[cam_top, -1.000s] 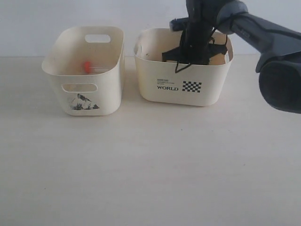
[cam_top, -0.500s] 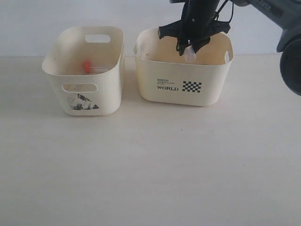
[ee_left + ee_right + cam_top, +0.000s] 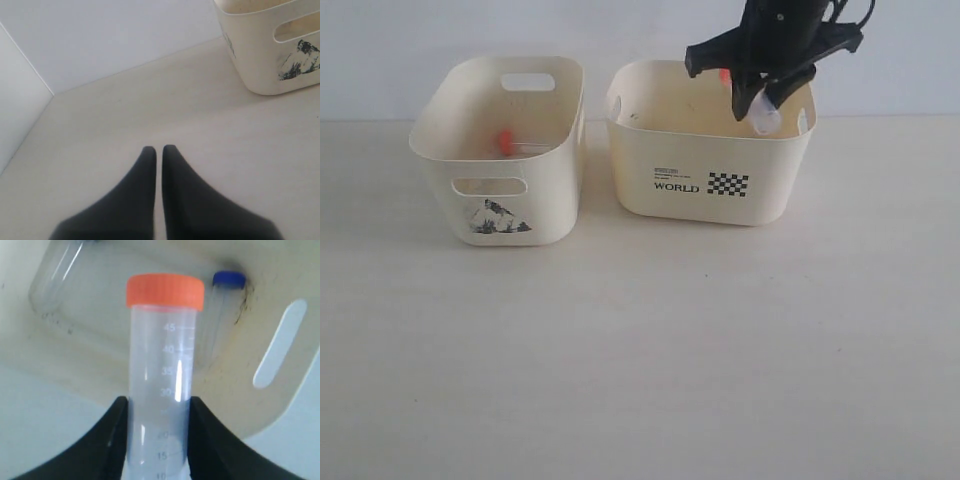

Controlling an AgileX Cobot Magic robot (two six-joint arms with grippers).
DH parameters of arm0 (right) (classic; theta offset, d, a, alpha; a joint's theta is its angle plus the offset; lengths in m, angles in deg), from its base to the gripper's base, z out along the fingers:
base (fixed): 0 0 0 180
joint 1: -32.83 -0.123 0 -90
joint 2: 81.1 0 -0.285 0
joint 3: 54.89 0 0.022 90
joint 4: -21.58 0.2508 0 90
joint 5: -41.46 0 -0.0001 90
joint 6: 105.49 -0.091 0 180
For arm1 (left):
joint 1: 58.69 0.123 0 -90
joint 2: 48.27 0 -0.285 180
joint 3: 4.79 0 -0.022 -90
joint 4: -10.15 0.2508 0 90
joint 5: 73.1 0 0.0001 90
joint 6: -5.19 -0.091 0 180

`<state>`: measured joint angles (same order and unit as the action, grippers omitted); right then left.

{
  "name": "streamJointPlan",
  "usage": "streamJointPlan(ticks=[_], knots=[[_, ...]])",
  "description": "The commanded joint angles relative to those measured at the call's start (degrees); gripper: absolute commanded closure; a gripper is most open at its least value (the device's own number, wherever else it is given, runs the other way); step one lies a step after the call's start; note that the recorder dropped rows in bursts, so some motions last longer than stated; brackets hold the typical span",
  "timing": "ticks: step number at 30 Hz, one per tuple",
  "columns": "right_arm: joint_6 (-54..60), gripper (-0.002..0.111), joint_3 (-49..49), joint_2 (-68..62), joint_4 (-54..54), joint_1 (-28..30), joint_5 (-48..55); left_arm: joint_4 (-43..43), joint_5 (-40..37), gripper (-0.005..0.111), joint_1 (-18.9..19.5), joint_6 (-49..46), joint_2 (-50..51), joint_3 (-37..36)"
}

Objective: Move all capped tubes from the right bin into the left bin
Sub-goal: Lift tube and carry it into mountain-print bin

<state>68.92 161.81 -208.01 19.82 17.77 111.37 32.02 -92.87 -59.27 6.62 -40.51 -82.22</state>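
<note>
The right gripper [image 3: 761, 97] clamps the orange-capped tube [image 3: 162, 360] by its lower body, above the right bin [image 3: 710, 192], toward its five o'clock corner. The tube seems light, stiff and slippery, so this hold below the cap looks suitable.

A: What colours did the bins show?
B: Both were cream. The left bin [image 3: 552, 195] carried a black-and-white mountain picture; the right bin [image 3: 775, 185] had black "WORLD" lettering and a checkered patch.
A: And the tubes?
B: Clear plastic. The orange-capped tube [image 3: 161, 375] had an orange-red lid, the blue-capped tube [image 3: 222, 315] a deep blue one. The right gripper [image 3: 159, 405] was black.
</note>
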Motion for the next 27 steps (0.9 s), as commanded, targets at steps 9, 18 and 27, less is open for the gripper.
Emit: streamJointPlan(ticks=[9, 18, 27], knots=[[33.1, 0.108, -23.2, 14.7, 32.3, -12.8, -16.2, 0.1, 0.2, 0.102, 0.0, 0.5, 0.0, 0.2], [60.7, 0.108, -14.6, 2.3, 61.5, -19.1, -42.4, 0.1, 0.2, 0.102, 0.0, 0.5, 0.0, 0.2], [61.7, 0.106, -5.3, -7.9, 60.9, -19.2, -52.7, 0.1, 0.2, 0.102, 0.0, 0.5, 0.0, 0.2]])
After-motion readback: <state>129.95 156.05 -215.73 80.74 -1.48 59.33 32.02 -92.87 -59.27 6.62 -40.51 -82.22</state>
